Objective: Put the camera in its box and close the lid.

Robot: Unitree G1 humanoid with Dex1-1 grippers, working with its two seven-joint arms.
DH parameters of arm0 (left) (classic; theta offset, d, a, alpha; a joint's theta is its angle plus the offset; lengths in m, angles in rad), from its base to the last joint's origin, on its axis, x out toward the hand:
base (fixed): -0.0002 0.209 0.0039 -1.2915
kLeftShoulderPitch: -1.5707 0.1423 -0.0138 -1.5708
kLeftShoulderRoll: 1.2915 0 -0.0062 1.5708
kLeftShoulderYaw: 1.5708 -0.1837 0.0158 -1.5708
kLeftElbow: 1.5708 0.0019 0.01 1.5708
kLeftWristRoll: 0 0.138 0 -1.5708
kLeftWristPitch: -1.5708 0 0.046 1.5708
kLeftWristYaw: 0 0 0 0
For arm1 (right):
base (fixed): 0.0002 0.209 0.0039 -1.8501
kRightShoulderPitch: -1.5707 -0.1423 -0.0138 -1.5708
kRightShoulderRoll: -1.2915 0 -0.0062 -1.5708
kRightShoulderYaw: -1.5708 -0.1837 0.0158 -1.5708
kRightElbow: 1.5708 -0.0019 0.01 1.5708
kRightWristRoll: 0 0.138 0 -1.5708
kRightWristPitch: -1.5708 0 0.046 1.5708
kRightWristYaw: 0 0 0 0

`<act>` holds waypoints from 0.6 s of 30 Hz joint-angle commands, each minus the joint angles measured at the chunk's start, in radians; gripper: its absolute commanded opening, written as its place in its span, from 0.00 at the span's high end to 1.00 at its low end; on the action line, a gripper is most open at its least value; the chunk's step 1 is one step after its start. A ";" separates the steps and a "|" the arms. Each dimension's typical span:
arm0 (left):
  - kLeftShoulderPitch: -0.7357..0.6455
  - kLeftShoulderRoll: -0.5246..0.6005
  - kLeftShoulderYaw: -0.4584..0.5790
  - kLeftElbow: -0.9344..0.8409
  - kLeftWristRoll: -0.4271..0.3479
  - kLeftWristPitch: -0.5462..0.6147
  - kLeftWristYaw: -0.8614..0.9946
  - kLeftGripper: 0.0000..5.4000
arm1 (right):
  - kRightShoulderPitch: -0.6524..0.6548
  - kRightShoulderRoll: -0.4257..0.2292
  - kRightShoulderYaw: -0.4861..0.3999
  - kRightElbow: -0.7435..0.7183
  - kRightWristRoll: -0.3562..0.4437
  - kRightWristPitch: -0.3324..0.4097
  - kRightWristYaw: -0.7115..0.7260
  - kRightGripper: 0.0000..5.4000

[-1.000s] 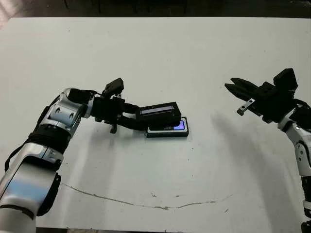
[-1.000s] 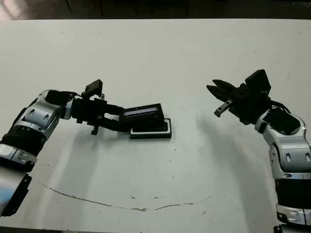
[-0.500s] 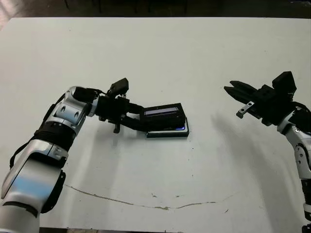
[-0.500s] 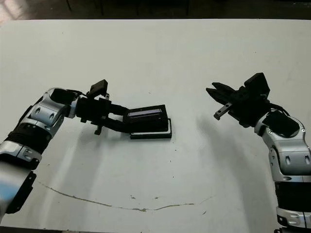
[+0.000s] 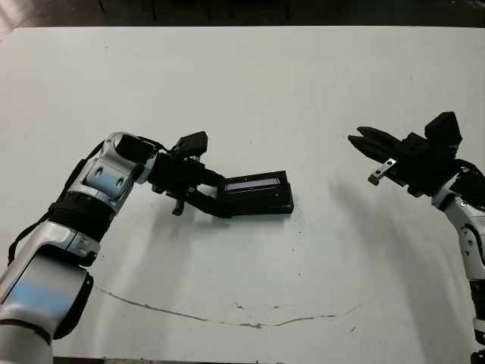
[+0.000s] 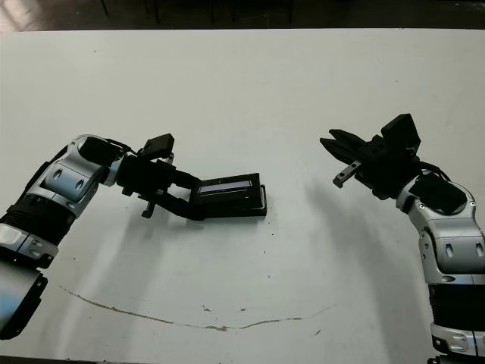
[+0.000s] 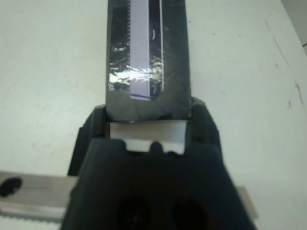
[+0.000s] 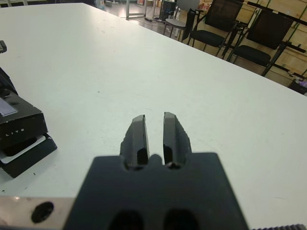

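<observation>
- Since the earlier frames the left gripper [image 5: 221,199] has brought the lid [image 5: 258,192] down from a raised tilt until it lies low over the box [image 6: 260,209]; the bluish patch of the camera that showed under it is now covered. The right arm has hardly shifted.
- Left eye view: the left gripper is clenched on the lid's near end, the lid almost level, its glossy strip facing up. The lid sits near the middle of the white worktop [image 5: 250,91]. The right gripper [image 5: 362,140] hangs above the worktop, well apart from the lid, grasping nothing.
- Right eye view: a thin black edge of the box shows below the lid and at its right end. The lid is not quite flat on it. A thin dark crack line runs across the worktop's near part.
- Left wrist view: the lid [image 7: 147,57] runs straight out from the gripper's black body, its strip and a crinkled shiny patch in sight; a white piece shows just behind the held end.
- Right wrist view: the right gripper's fingers [image 8: 138,136] stand nearly together with a narrow gap, empty. The lidded box [image 8: 19,132] is at the edge of view, a sliver of white lining showing. Chairs [image 8: 216,28] stand beyond the worktop.
</observation>
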 commanded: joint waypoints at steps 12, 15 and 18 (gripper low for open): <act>0.217 -0.040 -0.012 -0.167 0.081 0.038 0.340 0.74 | 0.024 -0.001 0.007 -0.001 -0.006 0.014 -0.002 1.00; 0.223 -0.045 -0.029 -0.188 0.083 0.049 0.346 0.74 | 0.028 -0.002 0.006 -0.013 -0.004 0.024 -0.007 1.00; 0.215 -0.049 -0.036 -0.196 0.068 0.077 0.328 0.74 | 0.030 -0.001 0.006 -0.012 -0.006 0.011 -0.005 1.00</act>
